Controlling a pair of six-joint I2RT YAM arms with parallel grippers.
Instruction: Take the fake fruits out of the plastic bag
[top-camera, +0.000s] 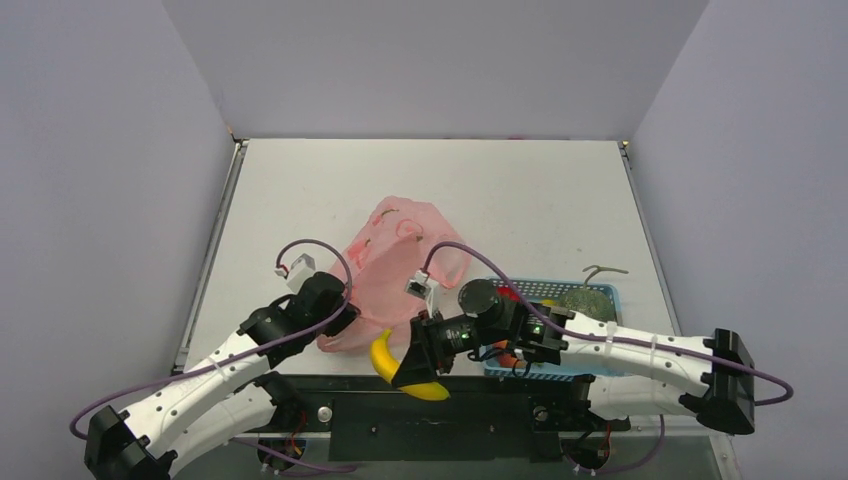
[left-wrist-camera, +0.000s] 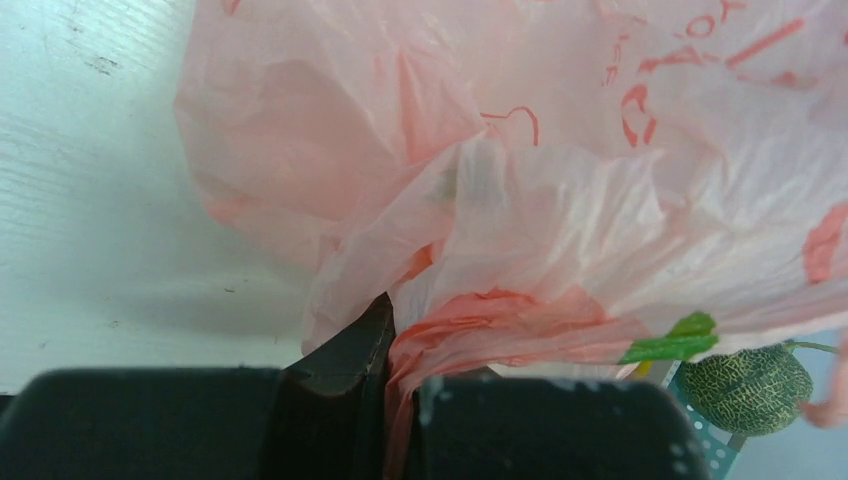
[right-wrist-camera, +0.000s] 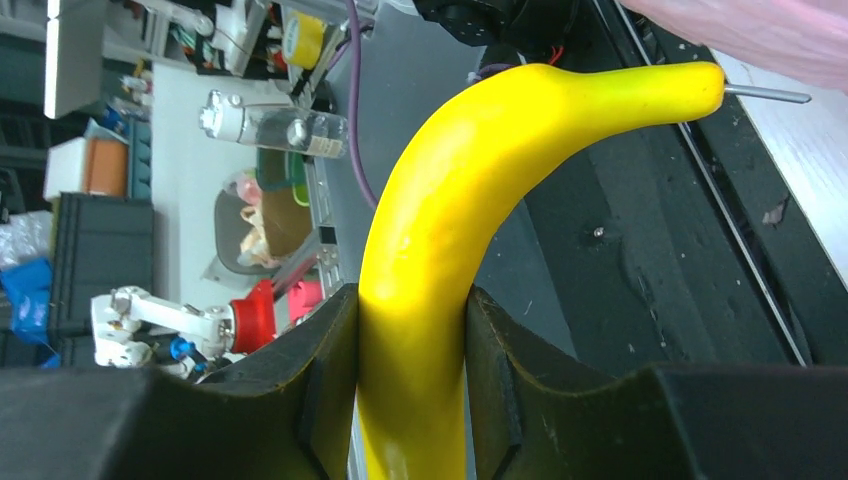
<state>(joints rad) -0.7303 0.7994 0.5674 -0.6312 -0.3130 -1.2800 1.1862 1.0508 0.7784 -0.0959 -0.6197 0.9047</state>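
Note:
The pink plastic bag (top-camera: 395, 262) lies crumpled at the table's middle. My left gripper (top-camera: 342, 322) is shut on a fold of the bag's near left edge; in the left wrist view the film (left-wrist-camera: 560, 180) is pinched between my jaws (left-wrist-camera: 400, 400). My right gripper (top-camera: 408, 366) is shut on a yellow banana (top-camera: 382, 356) and holds it over the table's near edge, just in front of the bag. In the right wrist view the banana (right-wrist-camera: 440, 230) runs up between my fingers (right-wrist-camera: 412, 340). A netted melon (top-camera: 586, 298) lies in the basket and also shows in the left wrist view (left-wrist-camera: 745, 388).
A blue perforated basket (top-camera: 598, 364) stands at the near right, under my right arm, with the melon, a red fruit (top-camera: 507, 293) and an orange piece (top-camera: 510, 358) in it. The black base rail (top-camera: 480, 400) runs along the near edge. Purple cables loop over both arms.

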